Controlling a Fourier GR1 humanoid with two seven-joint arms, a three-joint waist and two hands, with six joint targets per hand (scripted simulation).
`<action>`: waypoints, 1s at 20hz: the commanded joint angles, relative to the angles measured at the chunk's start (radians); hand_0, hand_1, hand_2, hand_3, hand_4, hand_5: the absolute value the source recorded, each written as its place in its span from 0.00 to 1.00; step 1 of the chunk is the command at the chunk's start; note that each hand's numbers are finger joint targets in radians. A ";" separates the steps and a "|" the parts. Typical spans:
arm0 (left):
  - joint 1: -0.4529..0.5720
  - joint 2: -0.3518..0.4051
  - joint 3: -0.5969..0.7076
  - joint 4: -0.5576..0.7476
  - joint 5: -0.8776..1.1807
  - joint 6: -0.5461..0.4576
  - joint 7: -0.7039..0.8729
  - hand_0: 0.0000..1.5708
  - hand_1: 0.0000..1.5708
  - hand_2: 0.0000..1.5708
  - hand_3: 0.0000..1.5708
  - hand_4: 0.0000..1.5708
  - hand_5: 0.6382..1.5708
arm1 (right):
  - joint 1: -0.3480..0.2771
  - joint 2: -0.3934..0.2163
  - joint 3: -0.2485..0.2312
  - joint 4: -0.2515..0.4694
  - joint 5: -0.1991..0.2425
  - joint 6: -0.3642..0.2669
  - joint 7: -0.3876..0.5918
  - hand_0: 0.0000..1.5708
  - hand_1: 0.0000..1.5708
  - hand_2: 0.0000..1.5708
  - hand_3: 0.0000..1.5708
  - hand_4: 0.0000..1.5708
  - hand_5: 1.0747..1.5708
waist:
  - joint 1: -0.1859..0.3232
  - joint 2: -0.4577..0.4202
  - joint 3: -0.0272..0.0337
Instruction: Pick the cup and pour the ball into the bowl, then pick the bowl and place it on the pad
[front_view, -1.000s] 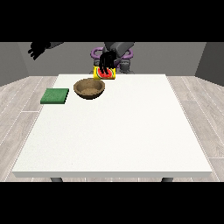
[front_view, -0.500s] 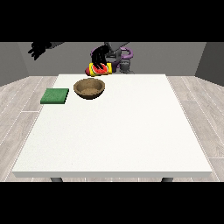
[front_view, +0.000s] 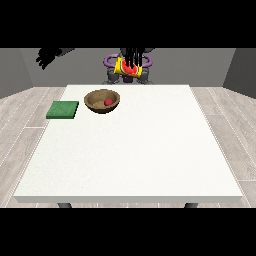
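Now the hand at the view's right (front_view: 133, 59) hangs above the far table edge, at about 12 o'clock from the table's middle, with its dark fingers (front_view: 131, 64) wrapped down over a yellow and red cup (front_view: 125, 68) that it holds tilted in the air. The red ball (front_view: 107, 102) lies inside the brown bowl (front_view: 96, 100), which stands on the white table (front_view: 135, 150) toward the far left, at roughly 7 o'clock from the cup and well apart from it. The green pad (front_view: 63, 110) lies flat just beside the bowl at its 9 o'clock, not touching it. The hand at the view's left (front_view: 46, 56) is raised off the table at about 10 o'clock from the bowl, holding nothing; whether its fingers are curled or straight I cannot tell.
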 joint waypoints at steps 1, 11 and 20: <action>0.058 0.048 0.213 -0.125 0.241 0.097 -0.122 0.51 0.51 0.76 0.56 0.83 0.98 | 0.021 0.010 -0.017 0.006 0.008 -0.044 -0.005 0.00 0.00 0.00 0.07 0.48 0.97 | 0.085 -0.015 -0.0045; 0.061 0.094 0.716 -0.315 0.931 -0.139 -0.320 0.00 0.00 0.00 0.00 0.67 1.00 | 0.048 0.128 0.011 0.020 0.048 -0.140 -0.063 0.00 0.00 0.00 0.00 0.50 0.98 | 0.192 0.073 -0.0028; 0.081 0.290 0.881 -0.325 1.175 -0.436 -0.348 0.00 0.00 0.00 0.00 0.67 0.98 | 0.026 0.205 0.029 0.132 0.087 -0.171 -0.219 0.00 0.00 0.00 0.00 0.47 0.99 | 0.222 0.191 0.0041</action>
